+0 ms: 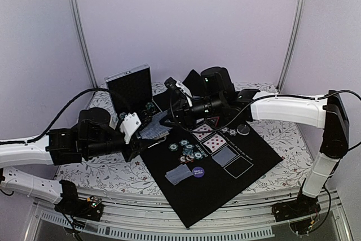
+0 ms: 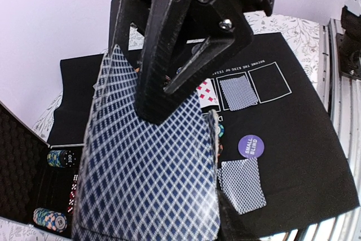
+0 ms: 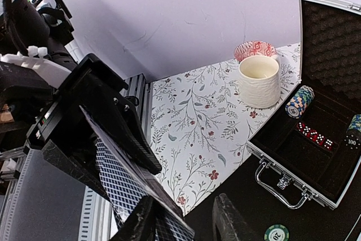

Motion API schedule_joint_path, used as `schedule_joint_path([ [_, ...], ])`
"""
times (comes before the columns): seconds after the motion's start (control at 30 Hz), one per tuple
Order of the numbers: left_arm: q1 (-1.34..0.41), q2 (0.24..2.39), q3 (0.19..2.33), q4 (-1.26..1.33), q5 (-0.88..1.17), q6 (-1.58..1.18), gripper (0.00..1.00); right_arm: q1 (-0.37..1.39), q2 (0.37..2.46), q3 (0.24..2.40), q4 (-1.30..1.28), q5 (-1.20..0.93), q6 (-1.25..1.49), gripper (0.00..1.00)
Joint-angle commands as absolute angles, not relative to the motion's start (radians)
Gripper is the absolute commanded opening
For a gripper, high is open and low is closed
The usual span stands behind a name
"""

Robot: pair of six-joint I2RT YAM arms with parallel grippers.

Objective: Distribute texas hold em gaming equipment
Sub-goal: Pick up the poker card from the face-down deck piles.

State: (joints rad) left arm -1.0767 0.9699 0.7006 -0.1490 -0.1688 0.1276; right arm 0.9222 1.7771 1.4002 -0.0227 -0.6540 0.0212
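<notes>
**Q:** What holds the cards here?

**A:** Your left gripper is clamped on the deck of blue diamond-backed playing cards, raised above the black felt mat. Your right gripper meets the deck with its jaws apart. Whether a card edge sits between them cannot be told.

**Q:** How should you draw one?

**A:** Pinch only the outermost card's corner and slide it along the deck face, probably toward the mat's bare white-outlined rectangle. Open room lies to the right. The open silver case stands just behind the deck, and the teal poker chips lie below it.
</notes>
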Motion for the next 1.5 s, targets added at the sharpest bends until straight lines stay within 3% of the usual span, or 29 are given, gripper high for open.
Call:
schedule_joint_path([
  [0.0, -1.072, 0.956, 0.721, -0.122, -0.166, 0.133, 0.35, 0.925, 1.741, 1.438, -0.08, -0.631, -0.023, 0.33],
  [0.5, -1.073, 0.951, 0.718, -0.13, -0.175, 0.13, 0.35, 0.924, 1.733, 1.483, -0.202, -0.611, -0.054, 0.2],
  [0.77, -1.074, 0.948, 0.714, -0.133, -0.178, 0.129, 0.35, 0.925, 1.737, 1.513, -0.265, -0.591, -0.072, 0.04],
  [1.47, -1.073, 0.936, 0.703, -0.132, -0.184, 0.123, 0.35, 0.918, 1.636, 1.549, -0.374, -0.667, -0.163, 0.02],
])
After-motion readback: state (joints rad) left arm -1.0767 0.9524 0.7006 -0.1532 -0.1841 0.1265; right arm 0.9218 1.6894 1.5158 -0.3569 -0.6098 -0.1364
